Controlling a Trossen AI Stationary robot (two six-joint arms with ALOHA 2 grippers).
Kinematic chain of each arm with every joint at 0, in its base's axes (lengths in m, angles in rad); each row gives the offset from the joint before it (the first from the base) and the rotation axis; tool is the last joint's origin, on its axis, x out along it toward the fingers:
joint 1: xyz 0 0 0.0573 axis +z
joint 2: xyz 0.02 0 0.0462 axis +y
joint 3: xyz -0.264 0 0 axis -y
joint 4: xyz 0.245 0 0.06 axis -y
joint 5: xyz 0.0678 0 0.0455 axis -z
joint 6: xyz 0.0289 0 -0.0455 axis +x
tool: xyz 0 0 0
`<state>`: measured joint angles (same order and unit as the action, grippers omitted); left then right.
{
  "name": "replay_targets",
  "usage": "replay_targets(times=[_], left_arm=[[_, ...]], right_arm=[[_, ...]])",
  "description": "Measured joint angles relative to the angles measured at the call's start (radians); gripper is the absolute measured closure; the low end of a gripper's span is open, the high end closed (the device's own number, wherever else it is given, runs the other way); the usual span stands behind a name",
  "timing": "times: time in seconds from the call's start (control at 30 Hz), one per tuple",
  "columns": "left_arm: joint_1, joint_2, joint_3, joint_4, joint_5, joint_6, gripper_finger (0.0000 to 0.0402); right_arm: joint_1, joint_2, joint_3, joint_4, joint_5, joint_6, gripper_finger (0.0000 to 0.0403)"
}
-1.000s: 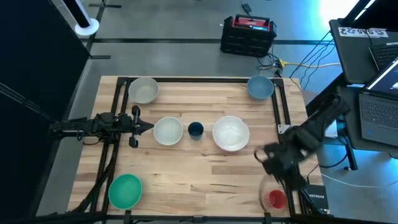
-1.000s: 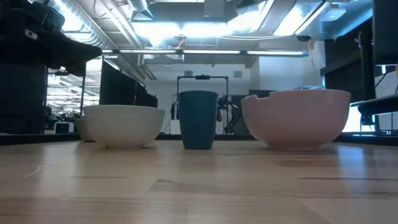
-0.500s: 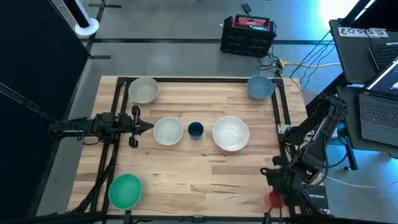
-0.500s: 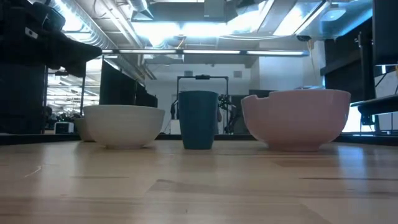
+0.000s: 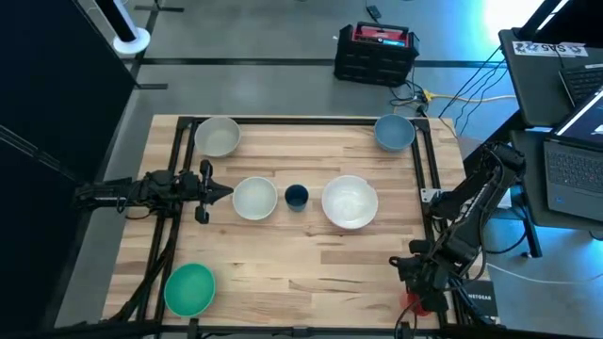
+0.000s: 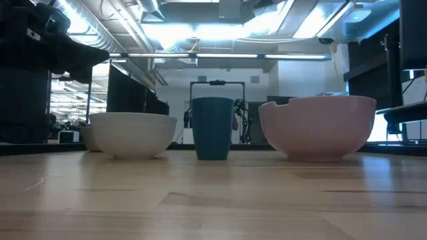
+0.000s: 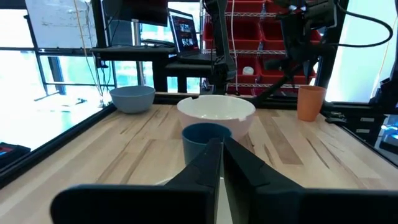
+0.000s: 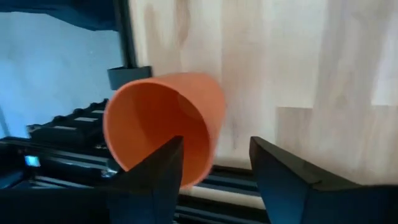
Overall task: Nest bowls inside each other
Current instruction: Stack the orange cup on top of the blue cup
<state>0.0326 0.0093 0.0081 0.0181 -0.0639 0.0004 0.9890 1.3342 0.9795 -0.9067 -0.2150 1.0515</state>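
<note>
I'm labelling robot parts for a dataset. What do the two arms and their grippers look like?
Both arms are dark, near black, built of jointed segments with black cables running along them. The left gripper ends in two slim dark fingers tapering to a point. The right gripper has two broad, flat, matte black fingers with angular, wedge-like tips. No markings are legible.

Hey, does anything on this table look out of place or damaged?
Yes: the big white bowl has a notch in its rim, like a chip. The red cup sits right at the table's near right corner, by the edge.
</note>
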Motion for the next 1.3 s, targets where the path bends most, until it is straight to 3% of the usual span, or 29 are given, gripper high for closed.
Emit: replay_targets(times=[0.27, 0.73, 0.87, 1.0, 1.17, 1.3], left_arm=[[0.0, 0.0, 0.0, 0.0, 0.0, 0.0, 0.0402], [0.0, 0.0, 0.0, 0.0, 0.0, 0.0, 0.0402], [0.0, 0.0, 0.0, 0.0, 0.0, 0.0, 0.0402], [0.0, 0.0, 0.0, 0.0, 0.0, -0.001, 0.0402], [0.0, 0.0, 0.0, 0.0, 0.0, -0.032, 0.0402], [0.0, 0.0, 0.0, 0.0, 0.0, -0.05, 0.0402]], right_arm=[[-0.002, 0.027, -0.061, 0.079, -0.021, 0.015, 0.0236], [-0.078, 0.011, 0.019, 0.075, -0.009, 0.037, 0.0398], [-0.264, -0.035, 0.148, -0.078, 0.109, -0.108, 0.0402], [-0.556, -0.018, 0.312, -0.103, 0.144, -0.407, 0.0402], [-0.867, 0.151, 0.555, -0.187, 0.129, -0.725, 0.0402], [-0.987, 0.315, 0.768, -0.267, 0.126, -0.877, 0.0402]])
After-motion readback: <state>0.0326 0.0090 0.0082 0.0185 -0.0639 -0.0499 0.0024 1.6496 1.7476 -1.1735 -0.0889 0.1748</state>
